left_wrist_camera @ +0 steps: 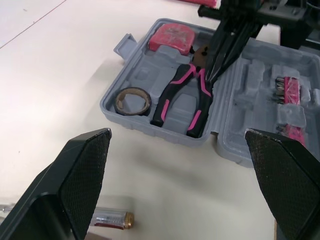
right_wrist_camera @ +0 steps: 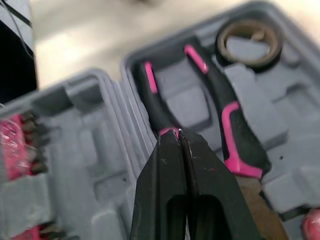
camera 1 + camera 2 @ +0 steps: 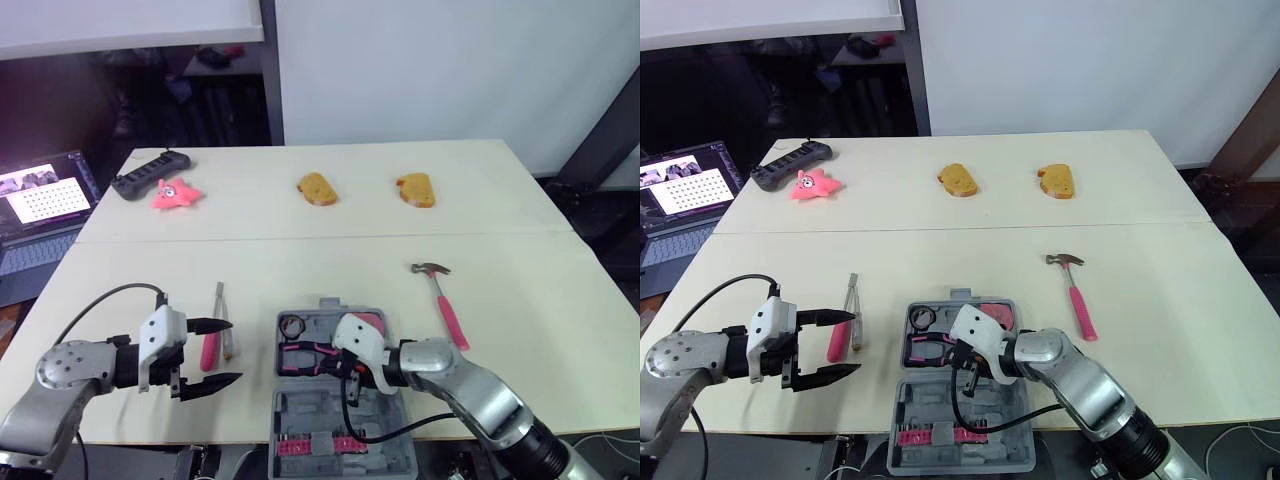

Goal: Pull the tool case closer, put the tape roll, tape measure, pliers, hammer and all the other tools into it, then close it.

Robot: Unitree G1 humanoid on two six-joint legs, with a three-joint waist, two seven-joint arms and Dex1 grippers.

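An open grey plastic tool case (image 1: 145,125) sits at the near edge of the pale surface (image 3: 300,260), directly in front of the robot. Three tools lie in its moulded tray: a dark tape roll (image 1: 122,101), a pair of black-and-pink-handled pliers (image 1: 172,97) beside it, and a pink tape measure (image 1: 172,37) in the far corner. The nearer half of the case carries a pink rack of bits (image 3: 310,445). The right pincer (image 2: 179,137) reaches down into the tray, its two black fingers pressed together with the tips at the pliers' joint. The left pincer (image 3: 236,350) hovers wide open and empty just left of the case, next to a pink-handled screwdriver (image 3: 210,350) and a slim clear-handled tool (image 1: 107,220) lying side by side on the surface. A pink-handled claw hammer (image 3: 447,305) lies on the surface to the right of the case, apart from it. Farther back rest two golden-brown bread pieces (image 3: 317,188), a pink star-shaped toy (image 3: 176,194) and a black controller (image 3: 150,174).
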